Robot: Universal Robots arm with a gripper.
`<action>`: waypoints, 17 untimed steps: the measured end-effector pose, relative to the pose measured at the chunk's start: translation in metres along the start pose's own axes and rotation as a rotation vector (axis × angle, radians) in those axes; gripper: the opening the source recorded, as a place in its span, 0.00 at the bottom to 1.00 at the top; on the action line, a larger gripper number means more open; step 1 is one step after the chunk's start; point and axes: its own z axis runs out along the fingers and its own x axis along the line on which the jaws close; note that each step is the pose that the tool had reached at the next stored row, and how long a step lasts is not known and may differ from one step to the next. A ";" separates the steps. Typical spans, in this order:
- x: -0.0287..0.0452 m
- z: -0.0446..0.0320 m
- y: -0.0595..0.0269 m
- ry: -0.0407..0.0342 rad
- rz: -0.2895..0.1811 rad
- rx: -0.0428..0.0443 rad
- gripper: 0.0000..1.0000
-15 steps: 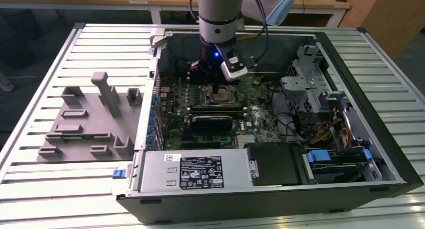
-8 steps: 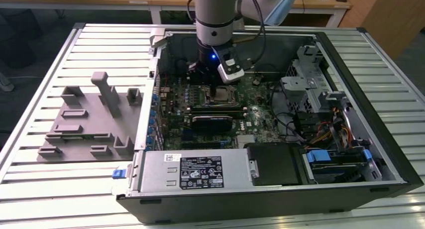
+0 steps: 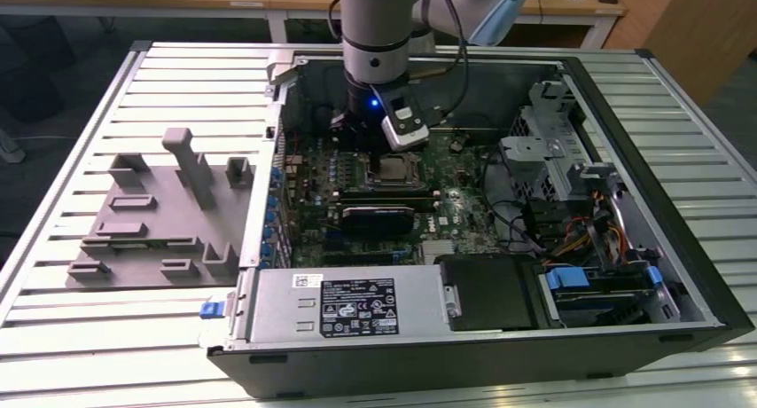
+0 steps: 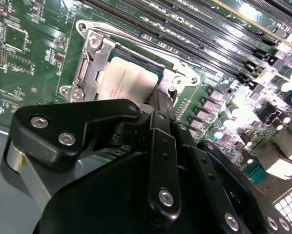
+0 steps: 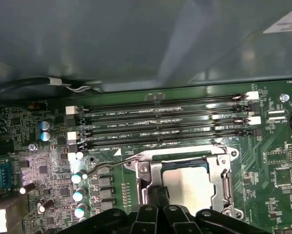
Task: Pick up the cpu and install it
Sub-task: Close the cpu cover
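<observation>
The cpu (image 3: 392,169), a small silvery-grey square chip, lies flat inside the metal-framed socket (image 5: 225,180) on the green motherboard of the open computer case (image 3: 662,248). In both wrist views its pale top plate (image 4: 126,80) (image 5: 191,183) shows through the socket frame (image 4: 87,63). My gripper (image 3: 398,153) hangs straight above it inside the case. Its black fingers stand together, shut, with their tips (image 4: 158,95) (image 5: 161,194) at one edge of the cpu. Nothing is held between them. The fingers hide that edge of the chip.
A thin socket lever (image 5: 107,168) sticks out beside the socket. Memory slots (image 5: 160,122) run along the board. A grey plastic tray (image 3: 154,222) with upright posts stands on the slatted table at the exterior view's left. Case walls, a power supply (image 3: 343,306) and drive cage (image 3: 544,151) hem in the arm.
</observation>
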 end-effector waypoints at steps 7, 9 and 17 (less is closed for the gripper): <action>0.0029 0.0013 -0.0004 0.0007 -0.035 -0.0016 0.11; 0.0030 0.0017 -0.0004 0.0012 -0.053 -0.0022 0.11; 0.0034 0.0043 -0.0005 0.0022 -0.097 -0.0037 0.11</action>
